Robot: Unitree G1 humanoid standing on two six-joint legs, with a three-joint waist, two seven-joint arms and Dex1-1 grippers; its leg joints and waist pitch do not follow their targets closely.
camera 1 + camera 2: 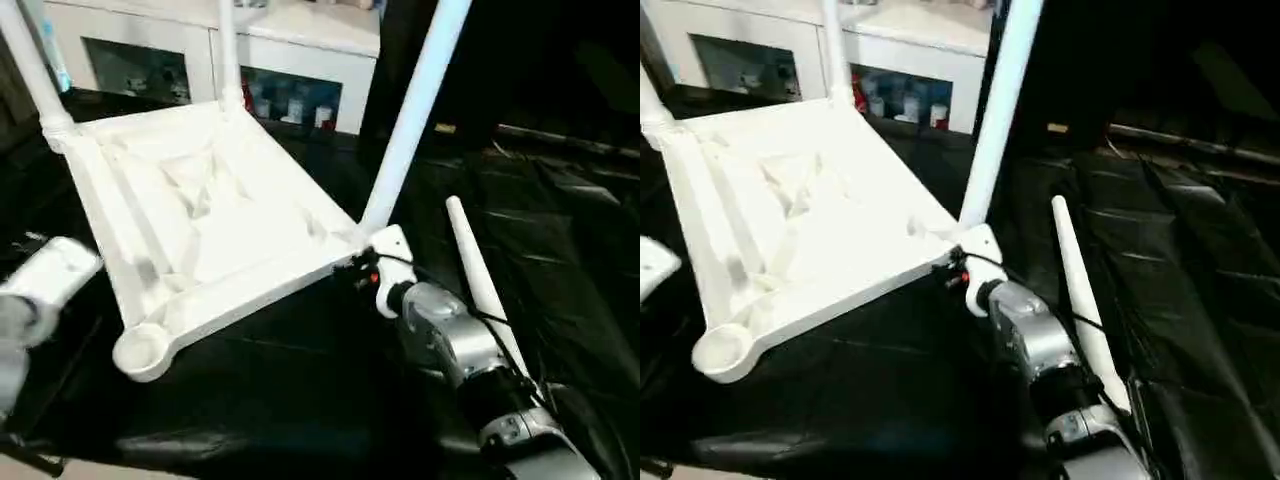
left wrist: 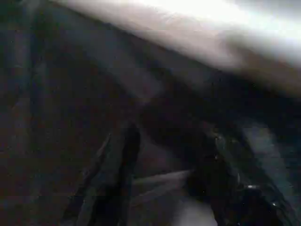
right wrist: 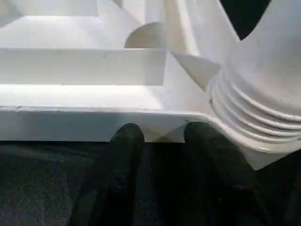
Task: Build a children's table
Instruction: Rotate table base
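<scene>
The children's table lies upside down on the black cover. Its white tabletop (image 1: 200, 210) shows its ribbed underside. Three white legs stand in corner sockets: one at the far left (image 1: 30, 70), one at the back (image 1: 230, 55) and one at the near right (image 1: 410, 120). The near left socket (image 1: 140, 350) holds no leg. A loose leg (image 1: 480, 280) lies to the right of my right arm. My right gripper (image 3: 162, 136) is at the near right corner, open, its fingertips (image 3: 127, 136) against the rim below the leg's threaded base. My left gripper (image 2: 169, 174) hangs over the dark cover left of the tabletop, fingers apart.
A white cabinet with glass doors (image 1: 290, 60) stands behind the table. The black sheet (image 1: 300, 400) covers the work surface, creased on the right. My left forearm (image 1: 45, 285) sits beside the tabletop's left rim.
</scene>
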